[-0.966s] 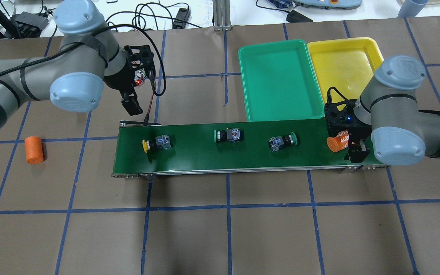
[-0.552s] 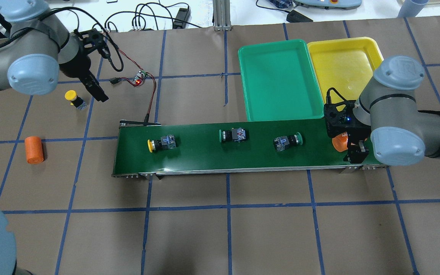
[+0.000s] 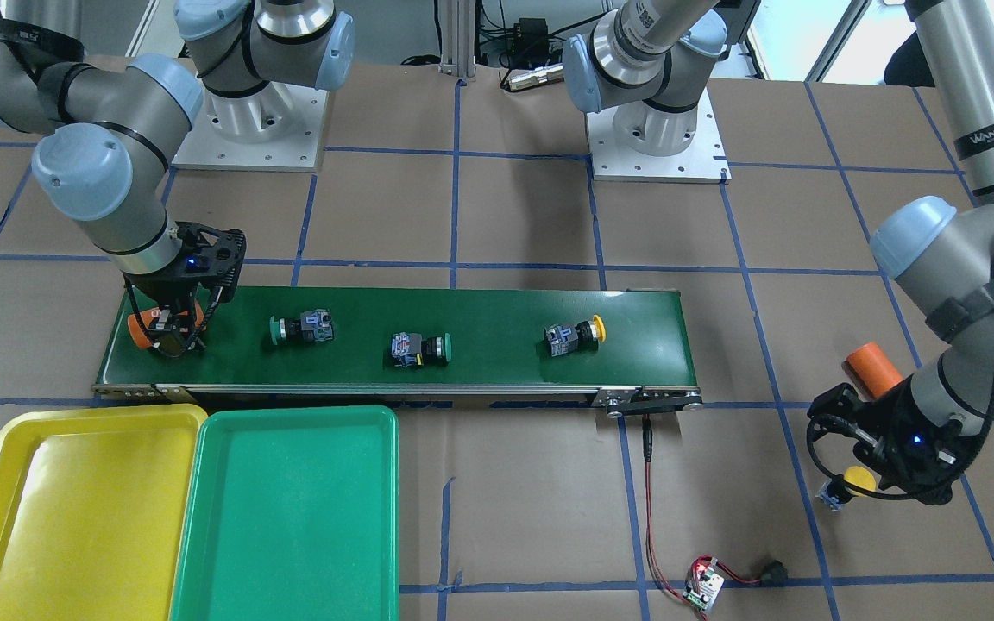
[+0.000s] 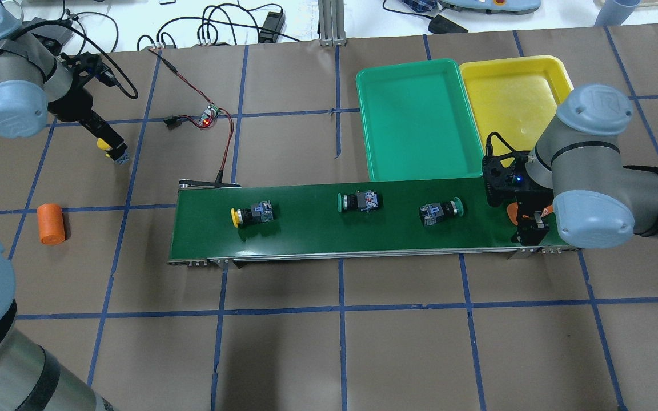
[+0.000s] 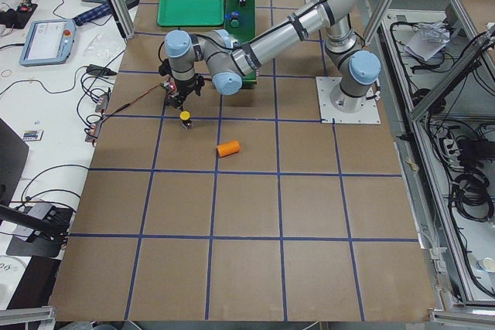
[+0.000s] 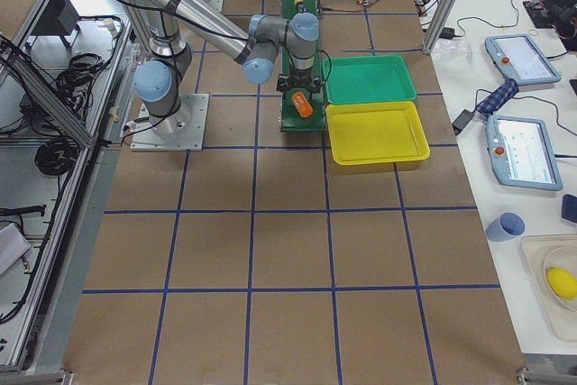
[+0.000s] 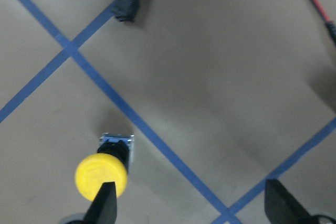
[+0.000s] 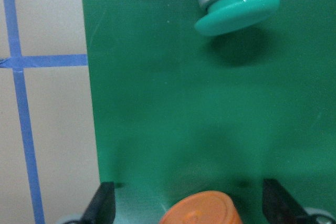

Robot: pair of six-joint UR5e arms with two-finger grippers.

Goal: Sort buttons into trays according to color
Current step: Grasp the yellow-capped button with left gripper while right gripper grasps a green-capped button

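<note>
Three buttons lie on the green belt: a yellow button (image 4: pixel 252 214) on the left, a green button (image 4: pixel 357 201) mid-belt, and another green button (image 4: pixel 440 210) toward the right. A second yellow button (image 4: pixel 113 150) (image 7: pixel 101 174) stands on the table at the far left. My left gripper (image 4: pixel 107 138) (image 7: pixel 191 208) hovers open over it, one finger beside its cap. My right gripper (image 4: pixel 529 221) (image 8: pixel 191 205) is open at the belt's right end, with an orange cylinder (image 8: pixel 202 212) between its fingers. The green tray (image 4: pixel 414 120) and yellow tray (image 4: pixel 512 97) sit side by side behind the belt, both empty.
The conveyor belt (image 4: pixel 317 235) runs across the table's middle. Another orange cylinder (image 4: pixel 50 224) lies on the table to its left. A small circuit board (image 4: pixel 209 119) with a red wire leads to the belt's left end. Cables and tablets lie beyond the table's far edge.
My left arm swung away from the belt's left end to the far left, over the yellow button on the table. The belt's buttons and orange cylinder drifted right. The right gripper stayed put.
</note>
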